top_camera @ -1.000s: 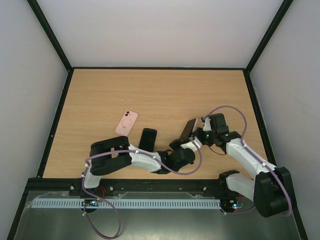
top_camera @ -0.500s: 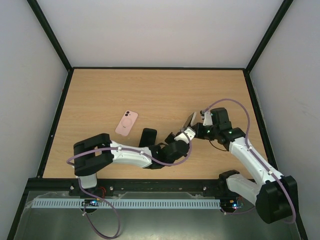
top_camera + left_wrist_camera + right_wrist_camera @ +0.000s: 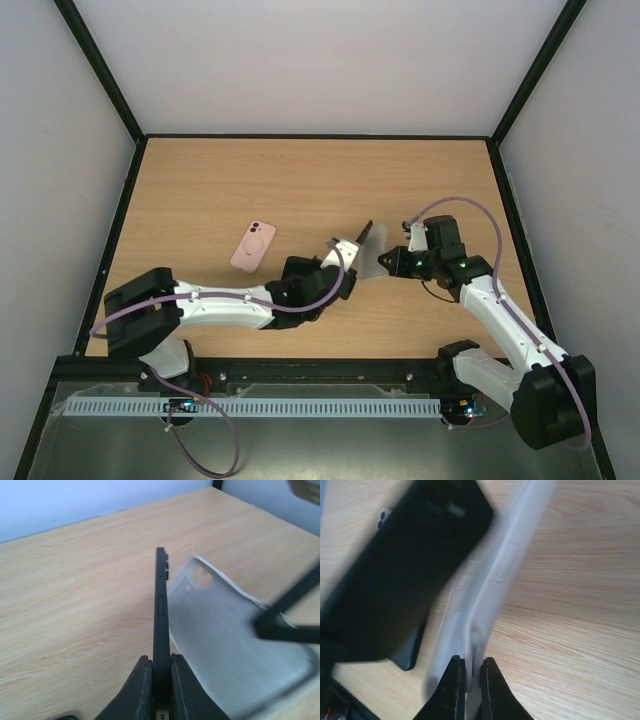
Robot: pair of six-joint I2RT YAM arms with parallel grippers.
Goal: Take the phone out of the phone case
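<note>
The black phone point(image 3: 161, 605) stands on edge above the table, and my left gripper point(image 3: 161, 680) is shut on its lower end. In the top view the phone point(image 3: 366, 237) shows as a thin dark strip just past the left gripper point(image 3: 352, 247). The clear, frosted phone case point(image 3: 374, 266) hangs free of the phone and just to its right. My right gripper point(image 3: 391, 262) is shut on the case's edge. In the right wrist view the case point(image 3: 495, 580) rises from between the fingers of the right gripper point(image 3: 472, 672), with the phone point(image 3: 405, 575) to its left. In the left wrist view the case point(image 3: 230, 640) is empty.
A pink phone-shaped item point(image 3: 254, 245) lies flat on the wooden table point(image 3: 300, 180) to the left of centre. A dark flat item point(image 3: 407, 655) lies on the table under the left arm. Black frame rails point(image 3: 110, 250) border the table.
The phone and case were together between both grippers. The left gripper has pulled the phone out and moved left with it, while the right gripper has kept the empty case.
</note>
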